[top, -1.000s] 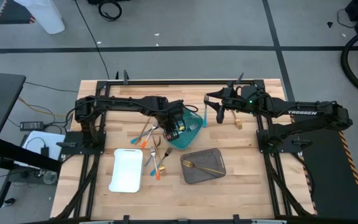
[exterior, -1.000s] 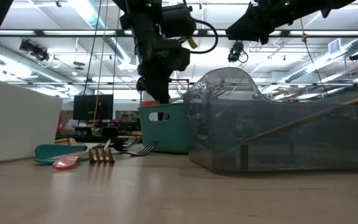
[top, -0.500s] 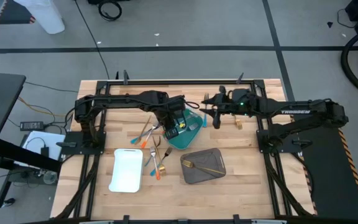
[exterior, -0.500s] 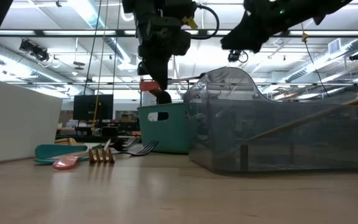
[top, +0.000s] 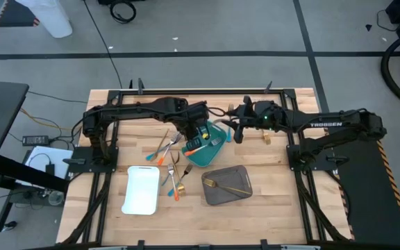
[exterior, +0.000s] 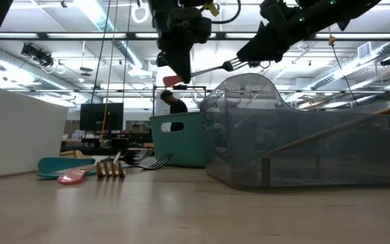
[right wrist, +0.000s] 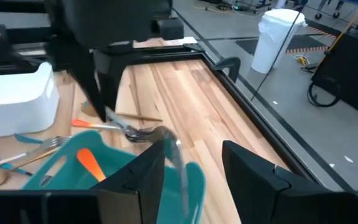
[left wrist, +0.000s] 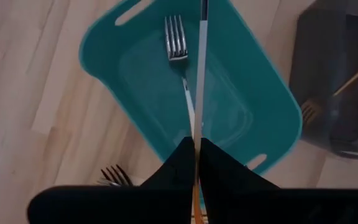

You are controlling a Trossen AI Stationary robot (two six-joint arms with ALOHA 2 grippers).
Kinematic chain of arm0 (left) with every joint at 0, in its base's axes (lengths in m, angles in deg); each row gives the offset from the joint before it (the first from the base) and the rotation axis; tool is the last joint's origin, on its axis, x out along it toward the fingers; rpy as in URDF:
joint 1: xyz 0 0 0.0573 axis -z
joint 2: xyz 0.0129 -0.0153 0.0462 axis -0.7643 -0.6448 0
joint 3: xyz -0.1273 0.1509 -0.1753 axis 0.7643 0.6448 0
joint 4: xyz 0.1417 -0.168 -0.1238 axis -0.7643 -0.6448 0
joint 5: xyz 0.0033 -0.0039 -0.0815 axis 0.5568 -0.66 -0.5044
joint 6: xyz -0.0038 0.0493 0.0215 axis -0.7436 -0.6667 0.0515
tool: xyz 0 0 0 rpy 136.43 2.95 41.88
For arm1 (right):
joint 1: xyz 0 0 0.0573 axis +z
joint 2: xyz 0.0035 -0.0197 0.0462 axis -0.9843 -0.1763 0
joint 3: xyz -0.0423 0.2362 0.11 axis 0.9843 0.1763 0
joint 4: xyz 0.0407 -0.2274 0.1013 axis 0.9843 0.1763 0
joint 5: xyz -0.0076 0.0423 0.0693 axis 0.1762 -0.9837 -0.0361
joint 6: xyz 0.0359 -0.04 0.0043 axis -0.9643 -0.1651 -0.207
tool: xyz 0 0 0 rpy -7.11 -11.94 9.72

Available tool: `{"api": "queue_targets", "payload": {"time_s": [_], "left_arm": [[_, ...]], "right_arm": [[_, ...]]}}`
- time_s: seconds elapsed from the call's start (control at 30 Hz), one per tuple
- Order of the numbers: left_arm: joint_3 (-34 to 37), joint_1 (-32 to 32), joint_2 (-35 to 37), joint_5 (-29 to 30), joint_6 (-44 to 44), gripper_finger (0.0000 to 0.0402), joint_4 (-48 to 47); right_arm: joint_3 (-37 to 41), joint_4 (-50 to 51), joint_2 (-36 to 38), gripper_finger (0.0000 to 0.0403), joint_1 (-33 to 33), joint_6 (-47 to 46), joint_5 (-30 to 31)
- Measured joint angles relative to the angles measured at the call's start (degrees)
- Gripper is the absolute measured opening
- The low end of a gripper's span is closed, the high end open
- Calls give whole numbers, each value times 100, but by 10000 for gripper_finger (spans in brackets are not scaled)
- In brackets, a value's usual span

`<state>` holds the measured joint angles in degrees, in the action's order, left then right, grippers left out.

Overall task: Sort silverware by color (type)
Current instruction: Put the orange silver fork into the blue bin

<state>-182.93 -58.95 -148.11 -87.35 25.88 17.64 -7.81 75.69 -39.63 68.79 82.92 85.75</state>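
Wooden planks make up the table (top: 269,163), which fills the middle of the high view with grey floor all round it. At the centre sits a teal tray (top: 210,149) with one fork (left wrist: 178,38) lying inside it. Lower left of it is a white tray (top: 142,189), and lower right a grey tray (top: 228,186) holding a gold fork (top: 222,185). Between the white and teal trays, loose silverware (top: 169,163) lies scattered on the wood, with orange, blue and gold handles mixed.

From the left of the frame, the left gripper (top: 194,139) reaches over the teal tray's upper left part. Its fingers (left wrist: 213,171) are pressed together on an orange-handled fork (top: 201,145); the low view shows this piece raised well above the tray, its orange handle (exterior: 171,80) to the left and its prongs pointing right.

From the right of the frame, the right gripper (top: 236,130) hangs just beyond the teal tray's upper right corner, near those prongs. Its fingers (right wrist: 253,168) are spread apart with the prongs between them.

At the far left of the low view the white tray (exterior: 19,132) rises as a wall, with a few forks (exterior: 110,166) on the wood beside it. Farther back, a person (exterior: 175,103) shows in the room behind the table.
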Motion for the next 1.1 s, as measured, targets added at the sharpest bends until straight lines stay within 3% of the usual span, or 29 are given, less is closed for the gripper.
{"api": "queue_targets", "payload": {"time_s": [0.43,0.8,1.1], "left_arm": [[-67,0,0,6,-62,20,6],[-54,-2,0,99,-71,22,175],[-58,144,53,993,-332,82,486]], "right_arm": [[0,102,0,123,134,1,324],[0,129,12,12,47,-137,316],[0,277,7,9,25,-248,612]]}}
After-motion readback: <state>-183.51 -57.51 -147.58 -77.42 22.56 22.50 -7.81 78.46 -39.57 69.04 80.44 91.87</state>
